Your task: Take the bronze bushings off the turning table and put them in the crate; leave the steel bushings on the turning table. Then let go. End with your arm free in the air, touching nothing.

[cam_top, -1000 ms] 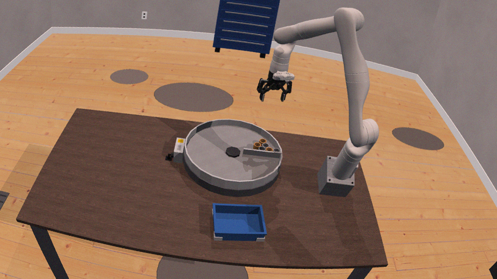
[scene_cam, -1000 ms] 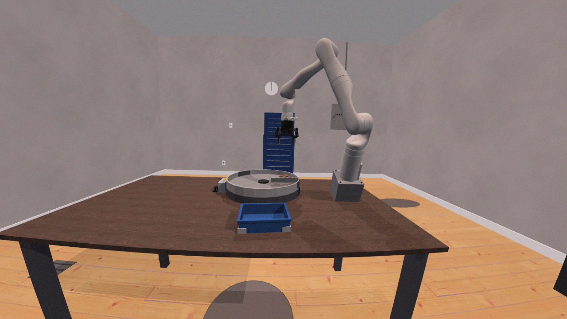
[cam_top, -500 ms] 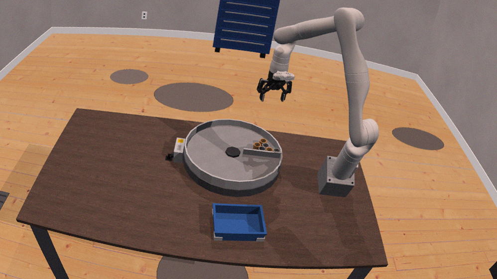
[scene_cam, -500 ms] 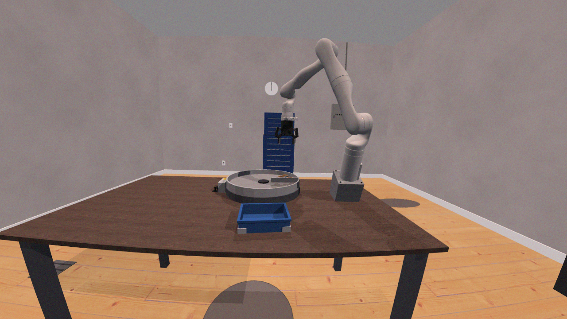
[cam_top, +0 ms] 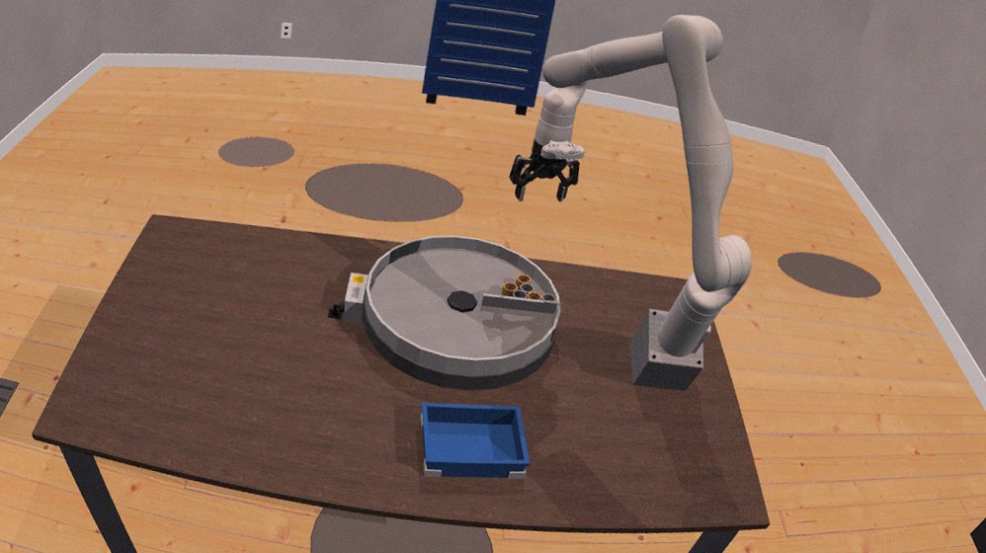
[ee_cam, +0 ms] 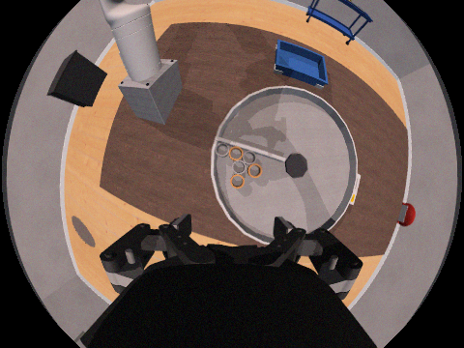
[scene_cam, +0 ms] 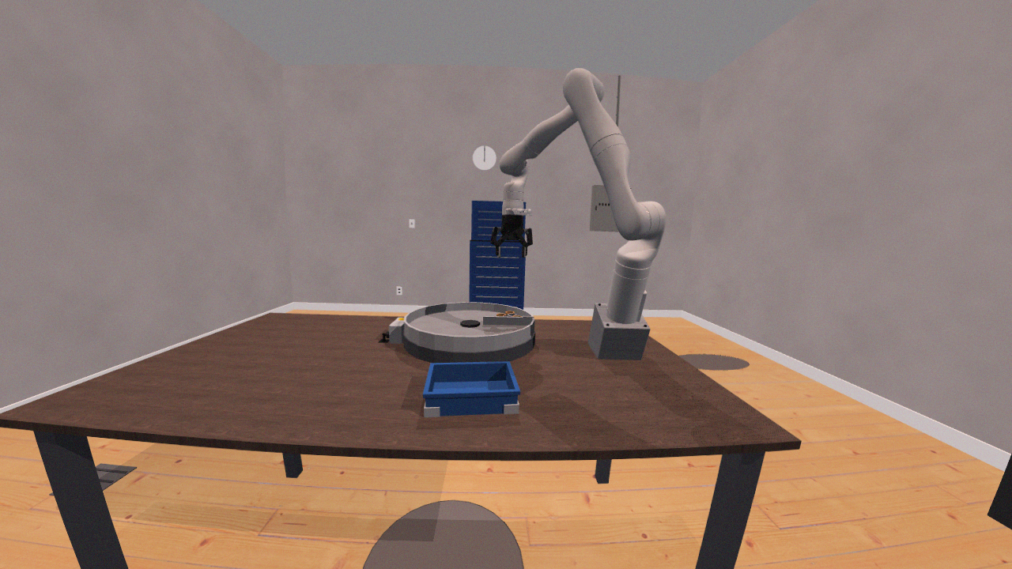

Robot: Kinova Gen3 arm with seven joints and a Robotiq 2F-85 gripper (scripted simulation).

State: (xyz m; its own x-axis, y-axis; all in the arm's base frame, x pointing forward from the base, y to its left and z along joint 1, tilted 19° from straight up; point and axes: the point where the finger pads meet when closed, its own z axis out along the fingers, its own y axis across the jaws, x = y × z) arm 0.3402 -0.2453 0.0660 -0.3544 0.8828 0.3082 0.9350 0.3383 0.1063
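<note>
The round grey turning table (cam_top: 411,305) (scene_cam: 466,344) (ee_cam: 314,126) holds three bronze bushings and three steel bushings, clustered behind its divider. In the wrist view, one bronze bushing (ee_cam: 236,147) is close to the divider between two steel ones, another bronze bushing (ee_cam: 255,177) is nearer the hub, and the third bronze bushing (ee_cam: 237,188) is farthest from the divider. The steel bushings (ee_cam: 221,156) stand among them, close together. The blue crate (cam_top: 475,462) (scene_cam: 470,404) (ee_cam: 295,75) is empty. My gripper (cam_top: 541,194) (scene_cam: 511,252) (ee_cam: 232,225) is open and empty, high above and behind the turning table.
A raised wall rings the turning table. The straight divider (cam_top: 519,304) (ee_cam: 256,151) runs from the dark hub (cam_top: 462,300) (ee_cam: 296,165) to that wall. A small box (cam_top: 354,297) sits at its left side. My arm's base (cam_top: 663,367) stands to its right.
</note>
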